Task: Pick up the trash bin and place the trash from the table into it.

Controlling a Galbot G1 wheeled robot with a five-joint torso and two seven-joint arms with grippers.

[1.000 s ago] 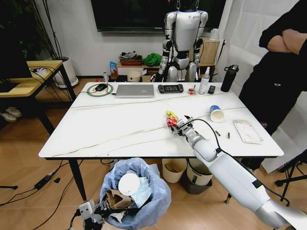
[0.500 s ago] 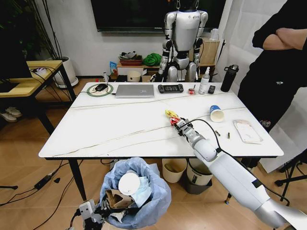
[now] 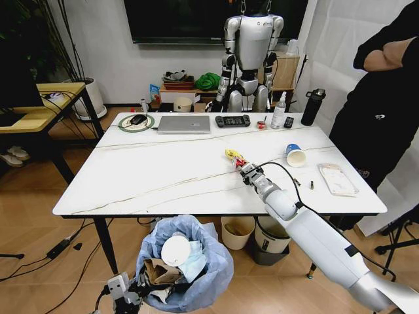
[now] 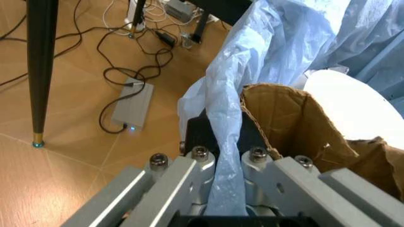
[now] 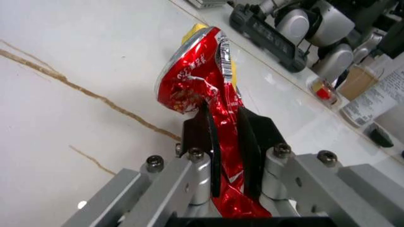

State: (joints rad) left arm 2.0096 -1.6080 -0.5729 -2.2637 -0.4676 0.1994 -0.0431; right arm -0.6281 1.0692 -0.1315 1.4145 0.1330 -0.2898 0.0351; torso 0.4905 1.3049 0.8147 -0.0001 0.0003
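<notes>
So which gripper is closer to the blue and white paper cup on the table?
Right. The right gripper is on the table, beside the paper cup, pinching a red wrapper. The left gripper is below, clamping the trash bin bag.

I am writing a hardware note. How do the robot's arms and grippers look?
The right arm has smooth white-grey rounded shells, with a black cable running along it. The right gripper and left gripper have black fingers on silver metal bars fastened with bolts.

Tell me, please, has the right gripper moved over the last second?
No: the right gripper, shut on the red wrapper, has stayed in place and only closed its fingers.
</notes>
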